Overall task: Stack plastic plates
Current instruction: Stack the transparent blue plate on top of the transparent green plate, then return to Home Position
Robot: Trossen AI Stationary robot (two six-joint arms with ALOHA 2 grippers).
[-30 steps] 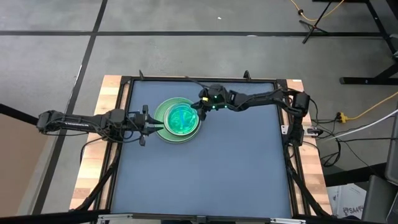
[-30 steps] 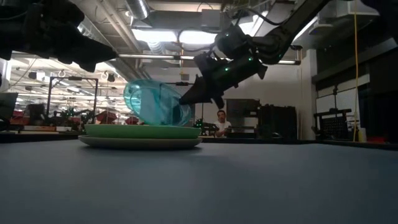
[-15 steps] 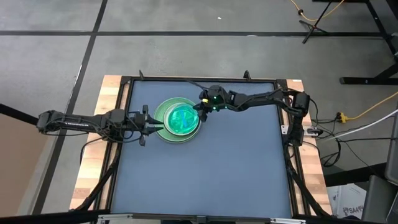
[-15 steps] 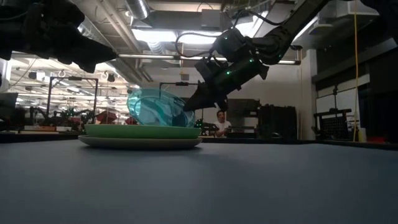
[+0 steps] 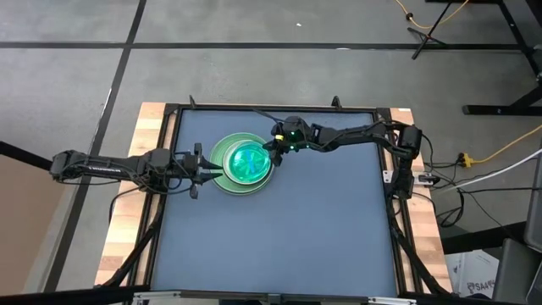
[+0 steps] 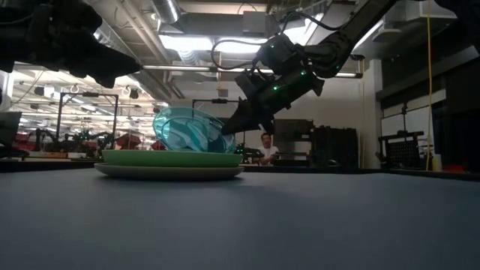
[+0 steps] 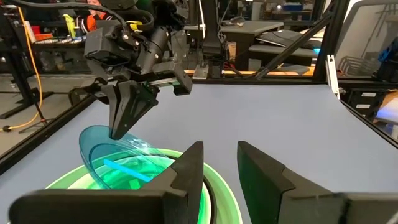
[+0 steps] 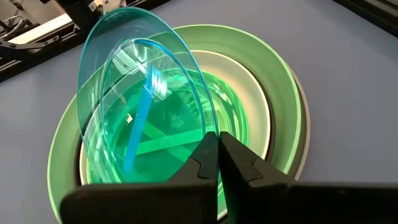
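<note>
A stack of plates stands left of the table's middle: a light green plate point(image 6: 172, 157) on a grey one point(image 6: 169, 172), with a white ring point(image 8: 258, 93) and translucent green inside. My right gripper point(image 5: 269, 155) is at the stack's right side, shut on a translucent blue plate point(image 8: 137, 81). That plate is tilted over the stack point(image 5: 218, 152), its left side raised. My left gripper point(image 5: 206, 169) is open and level at the stack's left rim, with the green rim showing between and below its fingers point(image 7: 186, 168). My right gripper pinches the blue plate's rim point(image 8: 208, 127) at its right side between the two shut fingers. The fingers point(image 6: 232, 124) slant down from the table's right. The plate tilts up toward the left, and its lower part sits inside the stack behind the green rim.
Bare blue-grey table top point(image 5: 322, 229) spreads to the right of and nearer than the stack. A black frame point(image 5: 385, 178) edges the table. A person point(image 6: 266, 142) sits far off in the room behind.
My right gripper has sunk a little toward the stack and tipped the blue plate. Its raised left side has come down, so it lies flatter over the stack than a second ago. In the last half second almost nothing has moved.
</note>
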